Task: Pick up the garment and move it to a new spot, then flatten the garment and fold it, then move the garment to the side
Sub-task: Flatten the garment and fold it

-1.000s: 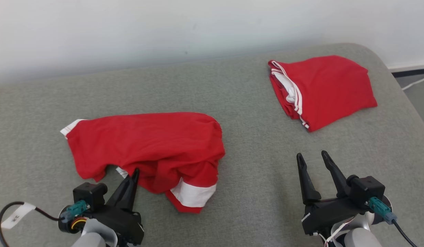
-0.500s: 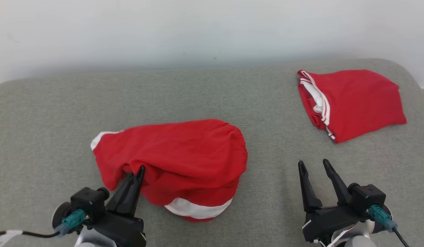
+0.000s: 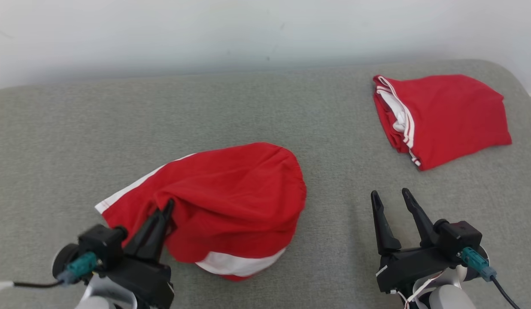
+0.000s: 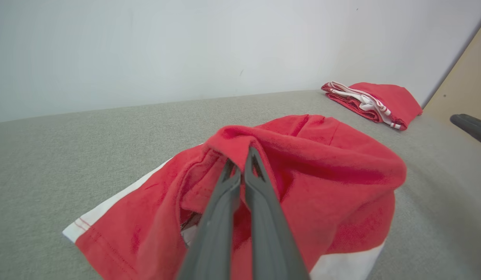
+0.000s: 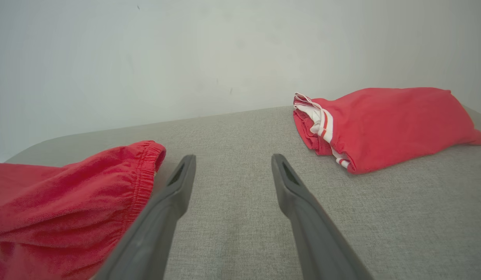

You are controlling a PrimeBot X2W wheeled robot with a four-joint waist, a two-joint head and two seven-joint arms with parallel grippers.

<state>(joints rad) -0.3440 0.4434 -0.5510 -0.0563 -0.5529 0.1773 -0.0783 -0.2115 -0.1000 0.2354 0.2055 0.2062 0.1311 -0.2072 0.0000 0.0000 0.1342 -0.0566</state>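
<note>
You see your left pincer (image 4: 241, 165) clamped on a raised fold of the red garment (image 4: 333, 163) at frame centre, its white band (image 4: 108, 212) trailing to the lower left. A folded red garment (image 4: 384, 97) lies at upper right on the grey surface (image 4: 69, 155).

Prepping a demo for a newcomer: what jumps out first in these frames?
The crumpled red garment with white bands, heaped at front left of the grey padded surface, with the left gripper shut on a pinched fold of it. Next, a folded red garment at the far right. The right gripper hangs open at front right.
</note>
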